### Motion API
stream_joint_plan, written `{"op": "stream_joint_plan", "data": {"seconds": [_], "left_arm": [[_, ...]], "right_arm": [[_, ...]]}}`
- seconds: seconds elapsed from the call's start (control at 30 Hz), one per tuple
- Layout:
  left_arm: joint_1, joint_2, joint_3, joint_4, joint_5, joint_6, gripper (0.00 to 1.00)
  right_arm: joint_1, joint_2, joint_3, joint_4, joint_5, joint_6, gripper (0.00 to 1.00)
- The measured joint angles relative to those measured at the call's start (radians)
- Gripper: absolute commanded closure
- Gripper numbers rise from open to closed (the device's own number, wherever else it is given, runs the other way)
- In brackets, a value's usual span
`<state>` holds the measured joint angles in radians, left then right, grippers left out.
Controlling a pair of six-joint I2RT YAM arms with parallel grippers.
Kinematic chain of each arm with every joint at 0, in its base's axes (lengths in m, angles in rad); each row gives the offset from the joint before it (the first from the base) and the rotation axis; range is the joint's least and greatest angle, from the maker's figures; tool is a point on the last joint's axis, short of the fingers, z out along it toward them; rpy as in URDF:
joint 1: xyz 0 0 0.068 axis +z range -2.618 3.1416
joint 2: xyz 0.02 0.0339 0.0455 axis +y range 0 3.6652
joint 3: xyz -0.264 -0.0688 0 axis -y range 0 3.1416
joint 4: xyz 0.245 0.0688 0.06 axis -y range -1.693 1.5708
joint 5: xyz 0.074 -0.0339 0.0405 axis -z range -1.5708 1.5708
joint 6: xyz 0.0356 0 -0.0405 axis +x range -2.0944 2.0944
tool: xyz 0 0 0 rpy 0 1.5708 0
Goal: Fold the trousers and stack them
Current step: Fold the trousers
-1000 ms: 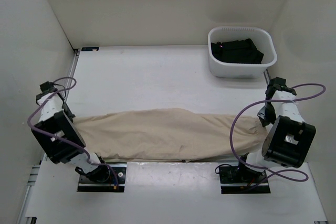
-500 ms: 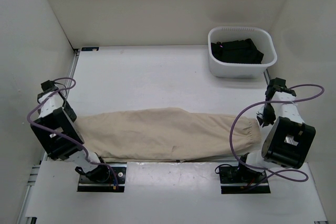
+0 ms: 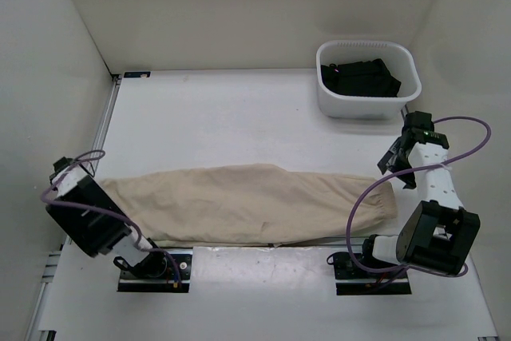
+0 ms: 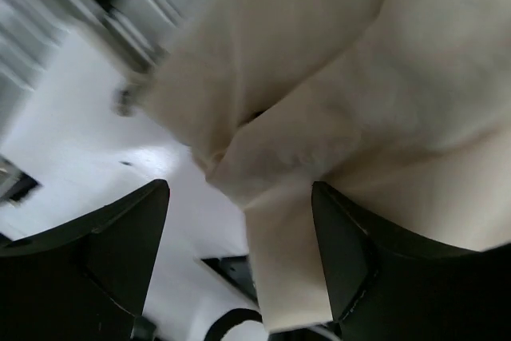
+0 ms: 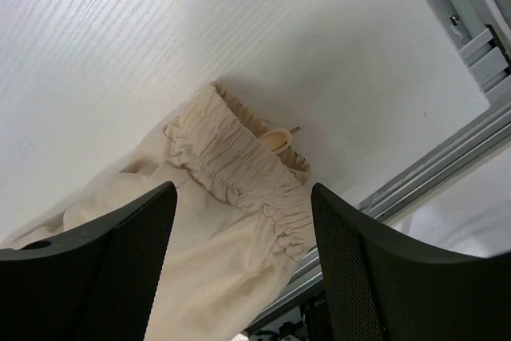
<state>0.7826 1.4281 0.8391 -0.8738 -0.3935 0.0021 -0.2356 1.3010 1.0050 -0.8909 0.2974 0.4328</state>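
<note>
The beige trousers lie stretched out left to right across the near part of the table, flat and lengthwise. My left gripper hangs open just off their left end; in the left wrist view the leg-end cloth sits loose between and beyond the spread fingers. My right gripper is open above their right end. The right wrist view shows the gathered elastic waistband resting on the table below the parted fingers, untouched.
A white basket with black garments stands at the back right. A metal rail runs along the table's near edge under the trousers' lower border. White walls enclose the left, back and right sides.
Both grippers have opened and let go of the trousers' ends. The left arm has drawn back to the left and near; the right gripper has lifted away towards the back.
</note>
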Motion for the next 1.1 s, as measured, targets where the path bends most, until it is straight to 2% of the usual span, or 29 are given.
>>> {"op": "stream_joint_plan", "data": {"seconds": [0.17,0.23,0.27,0.3,0.33,0.37,0.6,0.63,0.7,0.8,0.9,0.93,0.97,1.0,1.1], "left_arm": [[0.054,0.153,0.011,-0.039,0.072,0.002,0.18],[0.062,0.169,0.022,-0.048,0.079,0.002,0.27],[0.064,0.178,0.027,-0.052,0.084,0.001,0.36],[0.064,0.186,0.031,-0.053,0.092,-0.001,0.51],[0.064,0.196,0.033,-0.051,0.1,0.001,0.79],[0.064,0.205,0.034,-0.05,0.104,-0.005,0.86],[0.066,0.193,0.043,-0.053,0.104,0.001,0.86],[0.066,0.181,0.05,-0.058,0.101,0.001,0.8],[0.066,0.152,0.066,-0.066,0.093,0.006,0.53],[0.066,0.093,0.084,-0.069,0.082,0.002,0.44],[0.066,0.065,0.089,-0.071,0.079,-0.001,0.43],[0.066,0.066,0.089,-0.073,0.079,-0.002,0.45],[0.066,0.069,0.089,-0.076,0.079,-0.002,0.53],[0.066,0.071,0.089,-0.077,0.078,-0.003,0.57],[0.066,0.079,0.089,-0.083,0.076,-0.001,0.57]], "right_arm": [[0.0,0.0,0.0,-0.01,-0.027,0.0,0.26],[0.0,-0.001,0.0,-0.014,-0.035,0.001,0.26],[0.0,-0.002,-0.001,-0.016,-0.037,0.001,0.26],[0.0,-0.005,-0.004,-0.016,-0.039,0.003,0.26],[0.0,-0.009,-0.012,-0.015,-0.039,0.004,0.26],[0.0,-0.013,-0.021,-0.014,-0.039,0.005,0.27],[0.0,0.001,-0.126,0.002,-0.05,0.03,0.31],[0.0,0.014,-0.134,0.005,-0.05,0.034,0.31],[0.0,0.044,-0.139,0.007,-0.05,0.039,0.3],[0.0,0.08,-0.14,0.024,-0.051,0.046,0.3],[0.0,0.092,-0.145,0.037,-0.054,0.05,0.3],[0.0,0.094,-0.146,0.037,-0.055,0.05,0.3],[0.0,0.095,-0.147,0.038,-0.055,0.05,0.3],[0.0,0.095,-0.147,0.038,-0.056,0.05,0.3],[0.0,0.095,-0.147,0.039,-0.056,0.049,0.3]]}}
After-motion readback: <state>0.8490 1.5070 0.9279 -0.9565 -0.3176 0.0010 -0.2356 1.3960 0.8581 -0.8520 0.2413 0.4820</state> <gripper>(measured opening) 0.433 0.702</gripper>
